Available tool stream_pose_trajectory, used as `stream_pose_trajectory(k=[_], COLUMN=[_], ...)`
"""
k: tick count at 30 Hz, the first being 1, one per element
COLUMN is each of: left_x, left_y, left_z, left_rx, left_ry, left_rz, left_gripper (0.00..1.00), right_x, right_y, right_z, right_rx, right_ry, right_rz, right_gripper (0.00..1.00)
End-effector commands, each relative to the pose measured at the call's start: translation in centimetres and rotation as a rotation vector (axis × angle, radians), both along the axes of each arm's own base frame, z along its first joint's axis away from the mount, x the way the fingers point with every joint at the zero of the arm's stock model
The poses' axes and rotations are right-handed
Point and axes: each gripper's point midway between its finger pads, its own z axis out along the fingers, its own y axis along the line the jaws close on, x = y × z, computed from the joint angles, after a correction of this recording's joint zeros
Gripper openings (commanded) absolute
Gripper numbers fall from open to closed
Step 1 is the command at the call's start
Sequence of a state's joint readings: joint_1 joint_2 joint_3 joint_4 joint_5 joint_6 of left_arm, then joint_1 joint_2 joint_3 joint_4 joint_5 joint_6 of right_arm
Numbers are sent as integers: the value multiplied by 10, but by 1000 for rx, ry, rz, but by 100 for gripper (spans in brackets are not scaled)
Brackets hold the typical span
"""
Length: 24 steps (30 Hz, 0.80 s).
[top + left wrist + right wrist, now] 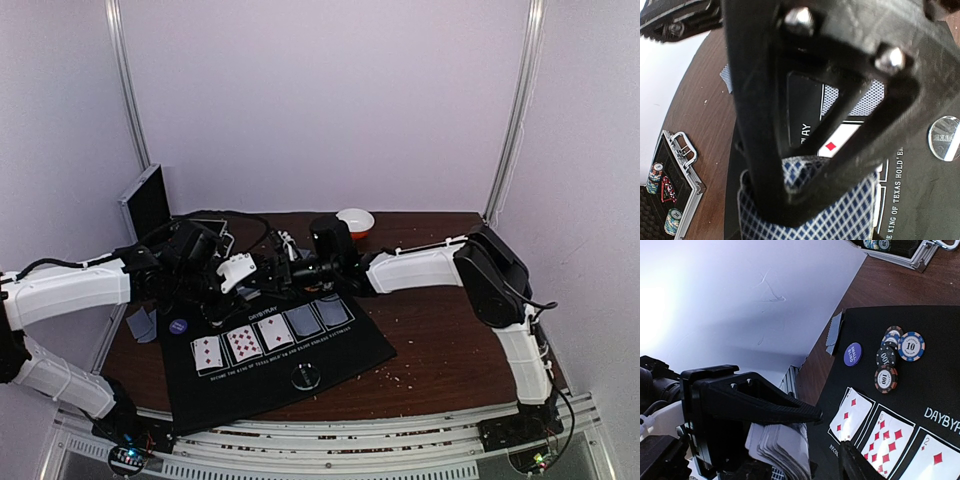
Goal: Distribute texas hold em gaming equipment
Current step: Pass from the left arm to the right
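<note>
We are holding the card deck [840, 220] in our left gripper [250, 278] above the black mat [340, 350]. Our right gripper [283, 272] is not clenched.

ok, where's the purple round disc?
Top view, left side: the purple round disc lies at the black five-box mat's left edge, between face-down grey-blue cards and striped poker chips.

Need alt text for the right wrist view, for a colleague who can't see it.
The right pincer, fingers apart, hangs next to a deck of cards, over a black mat with three face-up diamond cards in its boxes. Beyond lie a purple small-blind disc, striped poker chips and face-down cards at the mat's edge.
</note>
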<state>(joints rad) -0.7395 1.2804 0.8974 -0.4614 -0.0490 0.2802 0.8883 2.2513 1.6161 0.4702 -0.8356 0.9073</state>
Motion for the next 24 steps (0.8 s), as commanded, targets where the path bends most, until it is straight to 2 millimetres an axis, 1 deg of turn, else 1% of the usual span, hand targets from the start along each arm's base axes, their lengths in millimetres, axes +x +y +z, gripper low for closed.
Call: stream_pose_trajectory(k=[1, 2, 6, 7, 9, 10, 11, 13, 14, 15, 16, 18, 21, 24], left_x=[7, 7, 7, 7, 8, 8, 9, 13, 15, 16, 17, 20, 22, 25], left_y=[-11, -11, -11, -11, -10, -10, -9, -7, -5, -4, -3, -1, 2, 4], left_z=[18, 19, 18, 19, 19, 19, 20, 21, 22, 22, 23, 26, 28, 28], left_rx=[-56, -57, -55, -55, -57, -54, -53, -48, -46, -42, -41, -40, -37, -25], left_ry=[-57, -58, -58, -60, -60, -61, -64, -76, -83, -90, -95, -110, -127, -134], left_rz=[-19, -18, -17, -17, -13, -9, 0, 20, 34, 46, 55, 67, 81, 97], left_gripper=[47, 47, 47, 47, 48, 54, 62, 83, 92, 98, 98, 98, 98, 98], right_x=[-13, -14, -13, -11, -4, 0, 6, 19, 27, 35, 45, 62, 85, 97], right_y=[14, 14, 10, 8, -1, -7, -15, -36, -50, -67, -86, -131, -211, -287], right_z=[9, 9, 10, 12, 17, 18, 19, 20, 17, 14, 12, 1, -31, -62], right_rx=[57, 63, 58, 56, 50, 43, 30, 4, -14, -32, -49, -108, -257, -380], right_ry=[49, 59, 55, 49, 33, 22, 10, -16, -22, -27, -30, -35, -32, 5], right_rz=[60, 66, 58, 51, 14, -6, -33, -93, -128, -165, -209, -305, -459, -596], right_gripper=[43, 37, 6, 0, 0, 0, 0, 0, 0, 0, 0, 0, 0, 0])
